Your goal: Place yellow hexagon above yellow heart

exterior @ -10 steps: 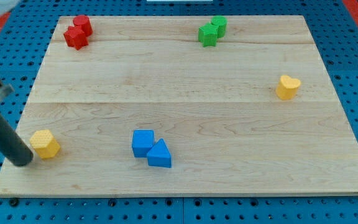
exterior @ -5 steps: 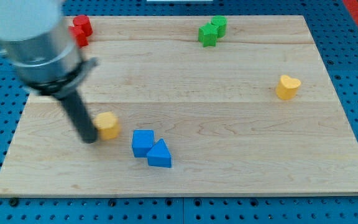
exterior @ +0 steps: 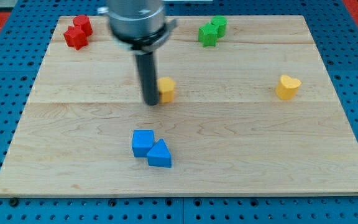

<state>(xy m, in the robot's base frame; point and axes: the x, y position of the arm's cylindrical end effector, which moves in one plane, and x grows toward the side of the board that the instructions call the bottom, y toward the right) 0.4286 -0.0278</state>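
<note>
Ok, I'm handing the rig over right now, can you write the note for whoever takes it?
My tip sits against the view's left side of the yellow hexagon, mid-board.
The yellow heart is near the view's right edge, at about the same height as the hexagon.
Done: nothing settled yet; the hexagon is well left of the heart.
Left: push the hexagon rightward and up until it sits above the heart.
Red, green and blue blocks lie off that path.

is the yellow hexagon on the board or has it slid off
On the board. The yellow hexagon sits on the wooden board near its middle, far from every edge, with my tip against its left side.
</note>
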